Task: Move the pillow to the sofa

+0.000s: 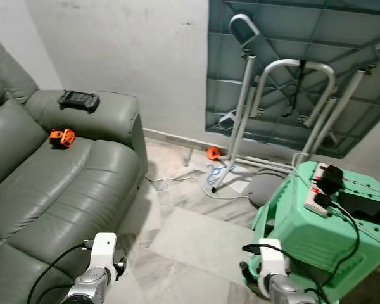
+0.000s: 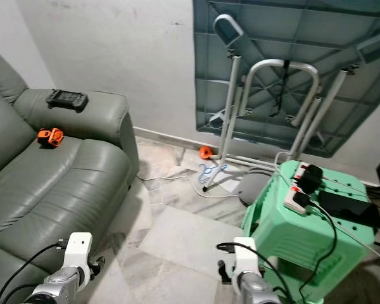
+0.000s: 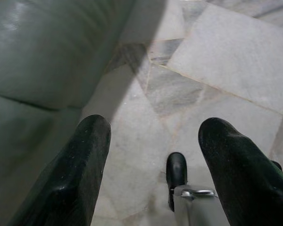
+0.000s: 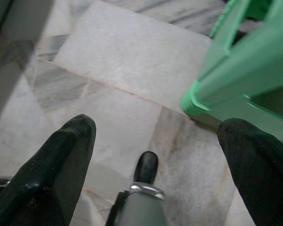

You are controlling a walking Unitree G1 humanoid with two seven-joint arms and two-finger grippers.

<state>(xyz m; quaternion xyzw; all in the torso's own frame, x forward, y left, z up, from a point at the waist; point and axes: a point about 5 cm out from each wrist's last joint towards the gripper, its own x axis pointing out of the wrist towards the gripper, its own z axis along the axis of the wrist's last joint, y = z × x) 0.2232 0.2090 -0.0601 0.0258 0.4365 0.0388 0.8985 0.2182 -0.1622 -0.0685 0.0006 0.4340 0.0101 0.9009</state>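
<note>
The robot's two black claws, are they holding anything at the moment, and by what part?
Nothing is held. The left gripper and the right gripper both hang open over the marble floor, with only tiles between their fingers.

lighting: even, moderately bright indoor light across both eye views; source not visible. wall (image 1: 114,50) evenly lit, pale, no hot spots. soft sheen on the grey leather sofa (image 1: 63,183), broad highlights along seat cushion and armrest, no hard glare. marble floor (image 1: 196,234) bright, with a soft shadow along the sofa base. green plastic stool (image 1: 316,234) vivid, slightly saturated.
sharpness: eye views crisp at centre, no motion blur; mild wide-angle bending toward the frame edges.
wrist views: floor in focus, well lit; black fingers (image 3: 80,174) of the left tool and fingers (image 4: 52,174) of the right tool close, soft, dark, little surface detail. sofa side in left wrist view shaded.
</note>
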